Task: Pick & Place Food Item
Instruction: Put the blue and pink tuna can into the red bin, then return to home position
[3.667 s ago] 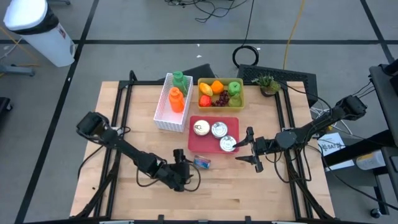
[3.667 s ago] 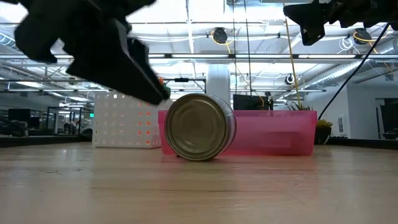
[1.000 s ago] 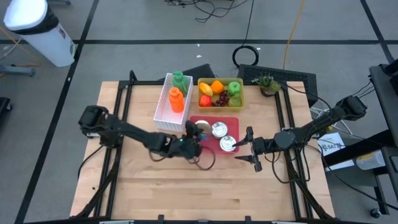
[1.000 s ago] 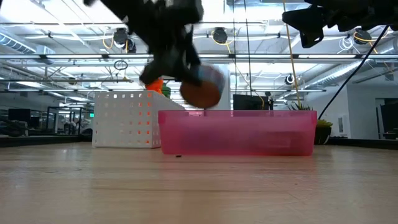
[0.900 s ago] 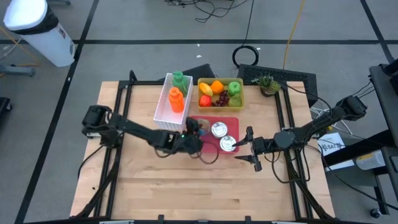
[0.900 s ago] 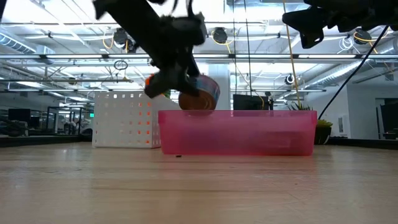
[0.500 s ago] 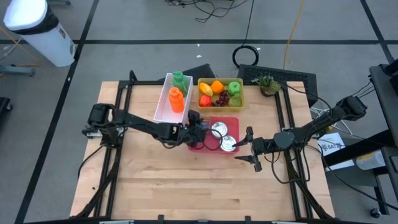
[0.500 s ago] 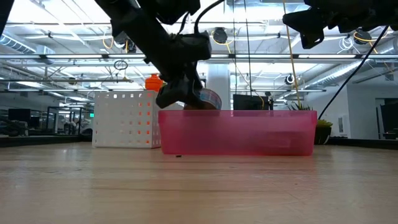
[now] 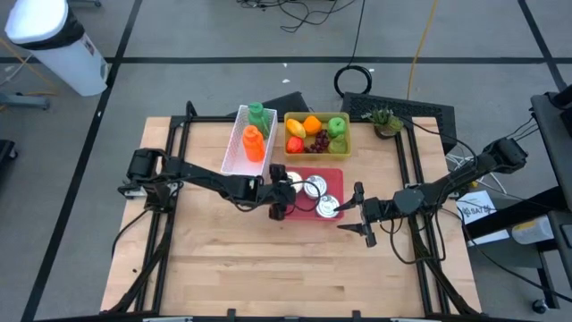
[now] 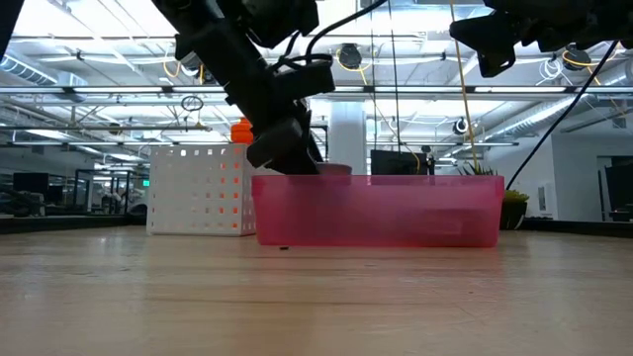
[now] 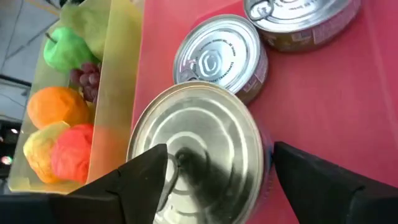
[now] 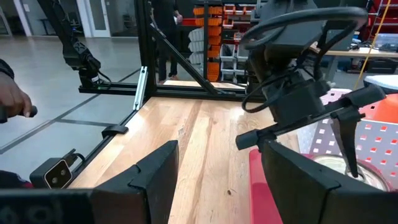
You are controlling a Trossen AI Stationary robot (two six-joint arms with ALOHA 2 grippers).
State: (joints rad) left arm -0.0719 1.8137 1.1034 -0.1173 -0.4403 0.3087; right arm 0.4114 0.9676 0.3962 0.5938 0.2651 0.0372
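At the far left, beyond the light wooden surface (image 9: 206,268), a white bin (image 9: 54,45) is seen on the floor. The left arm is stretched from the surface's left edge toward the middle. A white perforated plastic basket (image 9: 232,159) is placed upright at the back of the surface, and an orange plastic bottle (image 9: 254,143) and a green plastic bottle (image 9: 258,114) are held in it.

Just right of the basket, the left hand (image 11: 219,158) is lowered over the left end of a shallow red plastic tray (image 9: 302,213). A round silver tin can (image 11: 199,143) is set lid-up inside that tray, beside the wall nearest the fruit, and the hand's two dark fingers (image 11: 146,171) are placed on either side of it. The can is not gripped, only flanked. In the low view only the can's top is seen above the tray's wall.

Two more silver ring-pull cans (image 9: 313,186) (image 9: 328,207) are stood in the same tray, to the right of the first. Behind the red tray, a yellow plastic tray (image 9: 317,154) is filled with toy fruit: a green apple (image 11: 65,50), purple grapes (image 11: 87,81), an orange (image 11: 56,106) and a red piece (image 11: 68,155).

To the right of the red tray, the right hand (image 9: 362,215) is held above the surface, its fingers spread and nothing gripped between them. A small potted plant (image 9: 384,119) is placed at the back right corner.
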